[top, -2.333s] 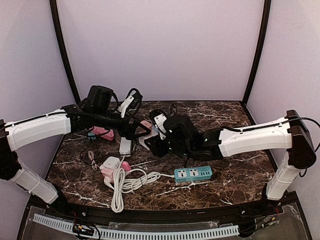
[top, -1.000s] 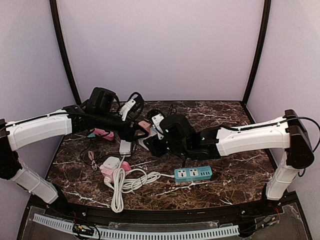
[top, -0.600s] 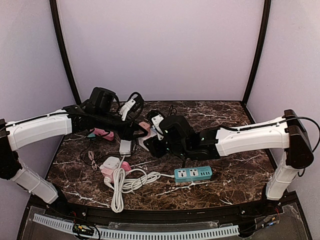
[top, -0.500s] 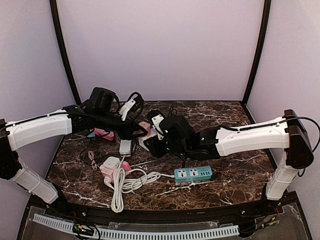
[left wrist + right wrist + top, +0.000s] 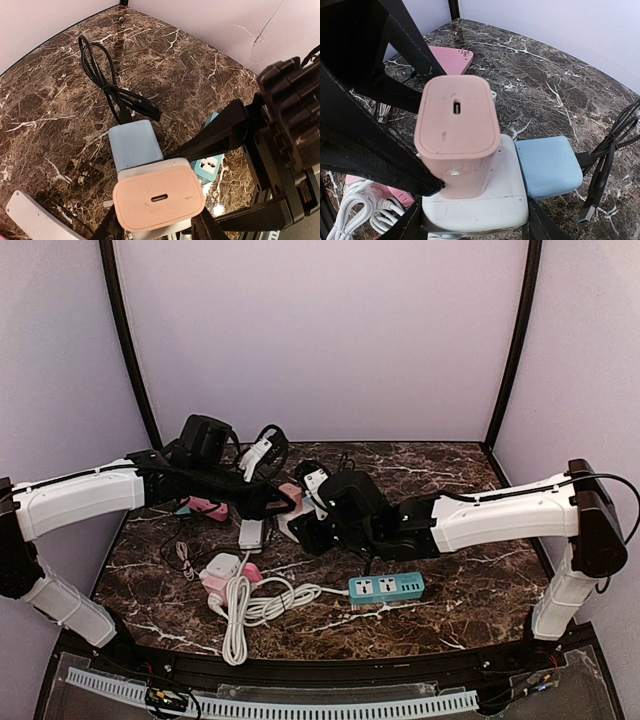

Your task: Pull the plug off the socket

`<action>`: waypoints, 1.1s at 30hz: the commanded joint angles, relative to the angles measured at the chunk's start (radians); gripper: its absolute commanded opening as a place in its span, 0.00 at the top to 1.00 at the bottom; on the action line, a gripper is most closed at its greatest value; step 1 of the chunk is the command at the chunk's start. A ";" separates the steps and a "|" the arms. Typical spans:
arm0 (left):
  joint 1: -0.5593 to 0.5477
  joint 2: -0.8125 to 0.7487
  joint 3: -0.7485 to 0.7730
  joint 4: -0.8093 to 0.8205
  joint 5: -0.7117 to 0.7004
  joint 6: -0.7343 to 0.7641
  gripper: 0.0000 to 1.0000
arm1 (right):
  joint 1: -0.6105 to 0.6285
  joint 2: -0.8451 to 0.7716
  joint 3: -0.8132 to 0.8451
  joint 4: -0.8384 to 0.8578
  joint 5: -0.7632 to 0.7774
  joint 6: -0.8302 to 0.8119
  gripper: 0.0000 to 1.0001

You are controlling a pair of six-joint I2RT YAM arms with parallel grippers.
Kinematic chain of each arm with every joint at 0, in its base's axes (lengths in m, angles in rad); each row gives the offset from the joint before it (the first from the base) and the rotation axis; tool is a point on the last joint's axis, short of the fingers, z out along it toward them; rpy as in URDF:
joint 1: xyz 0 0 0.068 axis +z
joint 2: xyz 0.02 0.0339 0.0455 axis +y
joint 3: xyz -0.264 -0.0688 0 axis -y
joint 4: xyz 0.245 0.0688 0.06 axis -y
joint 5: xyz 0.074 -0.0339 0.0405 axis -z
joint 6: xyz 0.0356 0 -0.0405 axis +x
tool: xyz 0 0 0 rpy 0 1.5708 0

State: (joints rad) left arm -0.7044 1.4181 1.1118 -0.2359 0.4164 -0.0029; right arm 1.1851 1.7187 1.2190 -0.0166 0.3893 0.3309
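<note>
A pink plug (image 5: 159,197) stands in a white socket cube (image 5: 480,207), which also carries a light blue charger (image 5: 547,167) on its side. My left gripper (image 5: 160,226) is shut on the pink plug (image 5: 456,125), one black finger (image 5: 395,170) pressing its side. My right gripper (image 5: 475,229) is shut on the white socket cube, a finger on either side of its base. In the top view both grippers meet over the table's middle, left gripper (image 5: 283,500) above right gripper (image 5: 300,530), with the pink plug (image 5: 291,490) just showing between them.
A teal power strip (image 5: 387,587) lies in front of the right arm. A coiled white cable (image 5: 245,605) and a pink-and-white socket (image 5: 222,570) sit front left. A white adapter (image 5: 250,533), a pink strip (image 5: 451,59) and a black cable (image 5: 110,85) lie nearby.
The left gripper's jaws have closed in on the pink plug. Both arms have barely moved; the right gripper's hold on the socket cube is unchanged.
</note>
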 commanded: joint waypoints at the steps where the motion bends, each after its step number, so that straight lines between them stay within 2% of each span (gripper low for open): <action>1: -0.004 0.016 0.026 -0.043 -0.020 -0.003 0.86 | 0.014 -0.008 0.029 0.051 0.039 0.013 1.00; 10: 0.000 0.052 0.059 -0.086 -0.002 -0.011 0.92 | 0.015 -0.025 0.002 0.074 0.038 -0.006 1.00; 23: 0.044 0.078 0.068 -0.074 0.104 -0.056 0.94 | 0.023 -0.050 -0.031 0.106 0.041 -0.035 1.00; 33: 0.043 0.069 0.059 -0.072 0.075 -0.039 0.96 | 0.024 -0.039 -0.006 0.071 0.069 0.000 1.00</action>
State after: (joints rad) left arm -0.6659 1.4948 1.1618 -0.2859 0.5083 -0.0372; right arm 1.1881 1.7168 1.1870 -0.0093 0.4168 0.3222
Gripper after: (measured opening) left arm 0.379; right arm 0.568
